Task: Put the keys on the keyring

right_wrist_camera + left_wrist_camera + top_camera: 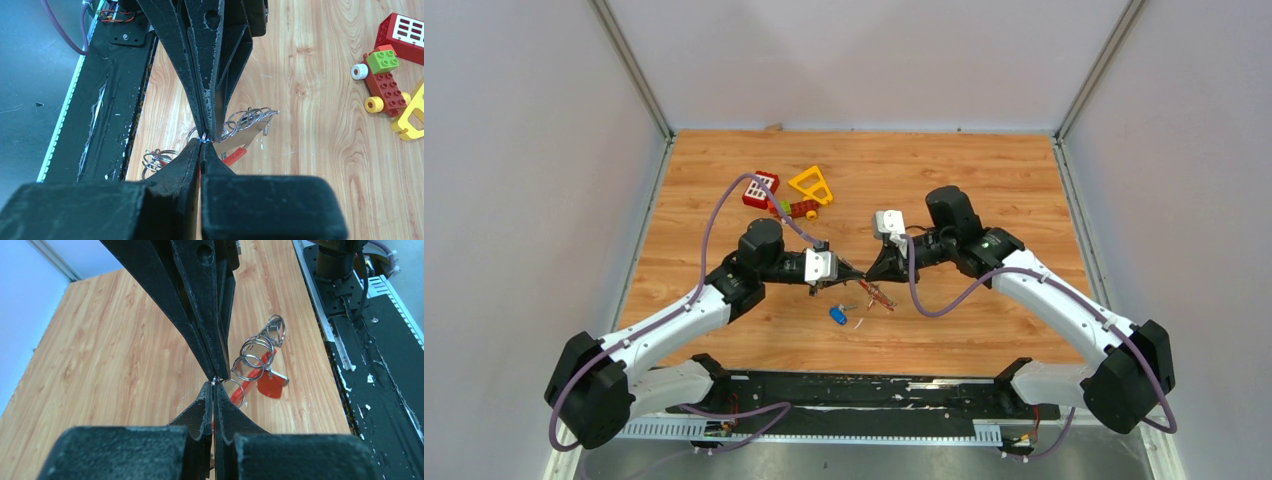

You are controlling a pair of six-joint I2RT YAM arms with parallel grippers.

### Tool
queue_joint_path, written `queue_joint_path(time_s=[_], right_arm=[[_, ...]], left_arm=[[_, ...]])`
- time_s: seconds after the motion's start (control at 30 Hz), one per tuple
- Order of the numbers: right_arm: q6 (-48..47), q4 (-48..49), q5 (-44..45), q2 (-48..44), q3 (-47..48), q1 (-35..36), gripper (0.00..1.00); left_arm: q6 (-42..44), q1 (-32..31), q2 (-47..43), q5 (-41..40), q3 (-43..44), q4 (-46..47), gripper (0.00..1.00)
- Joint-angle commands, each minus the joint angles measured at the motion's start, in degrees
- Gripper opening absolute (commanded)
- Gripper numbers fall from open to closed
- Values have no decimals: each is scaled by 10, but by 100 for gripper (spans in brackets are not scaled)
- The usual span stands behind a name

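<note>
My left gripper (856, 272) and right gripper (868, 270) meet tip to tip above the table's middle. Both are shut on the same thin silver ring of the keyring (255, 354), a chain of silver rings with a red clip (248, 381). In the left wrist view my left gripper (214, 386) pinches the ring wire, and the red-headed key (271, 386) hangs just behind. In the right wrist view my right gripper (202, 142) nips the same wire, with the rings (246, 119) trailing beyond. A blue-headed key (837, 315) lies on the wood below the grippers.
Toy blocks sit at the back left: a red square block (761, 187), a yellow triangular frame (812, 184) and a red and green block car (384, 80). The keyring's silver rings (156, 160) hang below the grippers.
</note>
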Motion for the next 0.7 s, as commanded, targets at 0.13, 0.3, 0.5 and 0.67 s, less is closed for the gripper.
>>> queue_joint_path(time_s=[0.13, 0.3, 0.5, 0.67], right_arm=[[-9, 14, 28, -6, 24, 3, 0], [-54, -46, 99, -14, 58, 30, 0], [-78, -98, 171, -4, 91, 73, 0], [-83, -117, 204, 4, 112, 85, 0]], left_arm=[[8, -3, -15, 27, 0, 33, 0], [38, -3, -15, 18, 8, -5, 3], [58, -3, -10, 15, 15, -21, 16], [77, -3, -9, 7, 18, -33, 33]])
